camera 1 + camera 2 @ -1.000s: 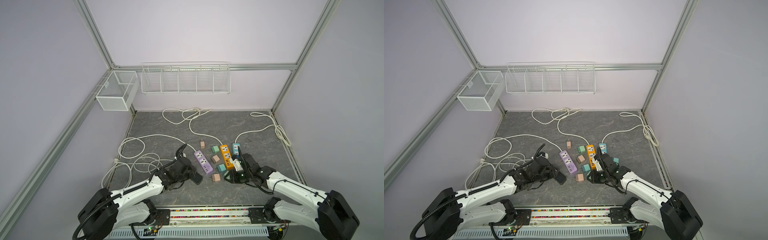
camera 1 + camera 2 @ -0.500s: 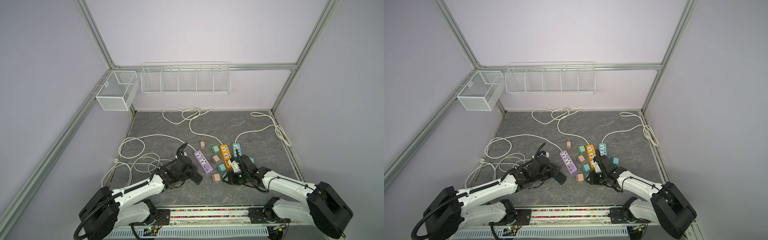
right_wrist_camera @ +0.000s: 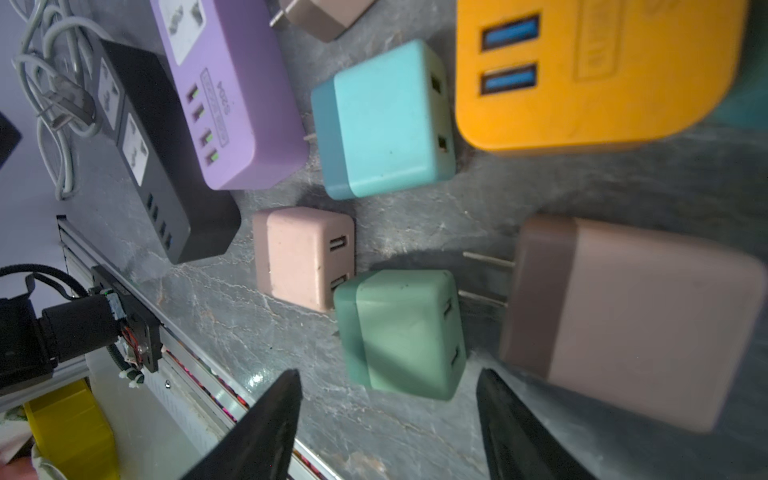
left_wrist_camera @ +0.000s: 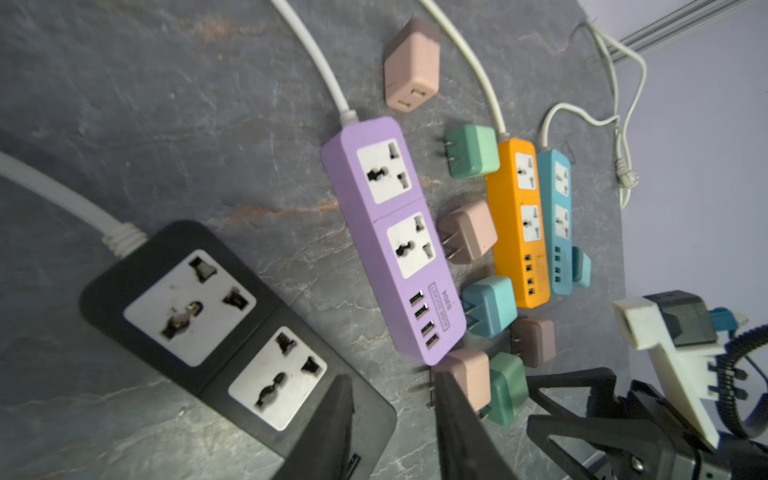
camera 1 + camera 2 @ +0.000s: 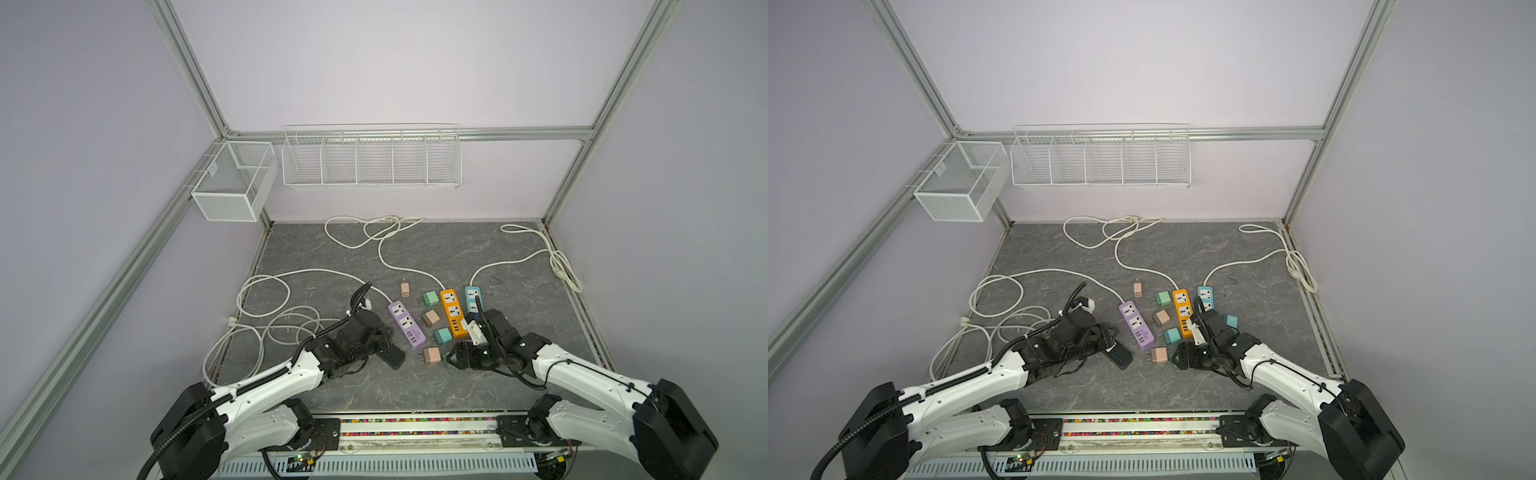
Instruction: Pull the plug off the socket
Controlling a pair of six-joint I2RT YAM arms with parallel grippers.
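Green plug (image 3: pixel 399 332) is seen loose just ahead of the right gripper (image 3: pixel 388 371), jaws spread wide, nothing held. Left gripper (image 4: pixel 392 374) is set over the black strip (image 4: pixel 187 299) end; its grip cannot be told.

Legible markings: one model code, on one strip only.

Purple power strip (image 4: pixel 390 232): "S20A" printed on the top face, beside the row of four USB ports, read in the left wrist view. The same code shows inverted in the right wrist view. A boxed line of small print sits next to it, too small to make out. Orange power strip (image 3: pixel 582 83): a raised boxed marking beside its blue USB ports, too blurred to read. No other text can be read in any view.
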